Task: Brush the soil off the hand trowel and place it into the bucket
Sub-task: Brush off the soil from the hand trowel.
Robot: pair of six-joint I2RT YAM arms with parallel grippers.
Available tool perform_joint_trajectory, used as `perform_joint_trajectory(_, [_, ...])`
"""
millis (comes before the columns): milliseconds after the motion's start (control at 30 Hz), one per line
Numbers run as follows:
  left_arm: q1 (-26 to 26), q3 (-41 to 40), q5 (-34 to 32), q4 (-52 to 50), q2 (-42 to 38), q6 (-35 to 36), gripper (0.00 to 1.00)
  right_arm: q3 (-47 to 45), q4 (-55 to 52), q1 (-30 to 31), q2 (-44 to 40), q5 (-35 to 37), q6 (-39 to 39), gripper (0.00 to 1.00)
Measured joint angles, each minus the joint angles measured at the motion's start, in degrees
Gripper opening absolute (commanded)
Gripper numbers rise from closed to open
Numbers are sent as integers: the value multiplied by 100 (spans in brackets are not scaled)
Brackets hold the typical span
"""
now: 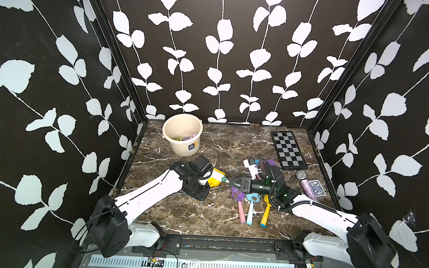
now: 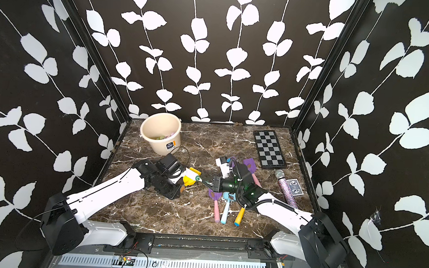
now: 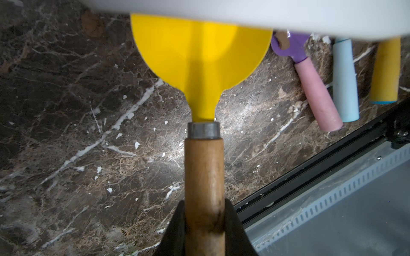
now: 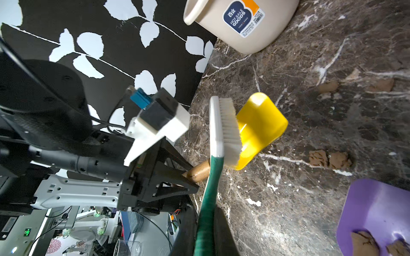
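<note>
Holding the hand trowel (image 3: 199,51): the left end effector (image 3: 204,215) is clamped on its wooden handle, one dark finger (image 3: 175,228) on each side.
Look of the hand trowel: glossy plain-yellow blade, scooped, with rounded shoulders that narrow to a neck; a dull grey metal collar; then a worn brown wooden handle with dark scuffs.
Place of the hand trowel: in front of the bucket (image 1: 183,148), on the side towards the arm bases, near it but apart; I cannot tell whether the blade touches the surface (image 1: 175,212).
Right end effector (image 4: 205,240): closed tight on the green handle of the brush (image 4: 224,130).
Brush: white back and white bristles, the bristles turned to the yellow blade and lying against its edge.
Bucket: cream, rolled rim, dark-blue label with an orange corner, standing upright; pale-coloured pieces lie inside.
Soil (image 4: 328,158): brown clumps on the surface, farther from the bucket than the yellow blade; more sits on a purple blade (image 4: 377,210).
Farther from the bucket still: three more trowels (image 1: 251,211) side by side, with pink, pale-blue and yellow handles.
</note>
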Motion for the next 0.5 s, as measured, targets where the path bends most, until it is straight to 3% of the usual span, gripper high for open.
perform_joint_trajectory(333, [0,31,-46,-9,-345,26,0,-20,-597,-553,-586,302,-433,0])
perform_joint_trajectory(500, [28,376,-197,-313,-393,116,0,223,-1602,-750,-1272,940,-1346,0])
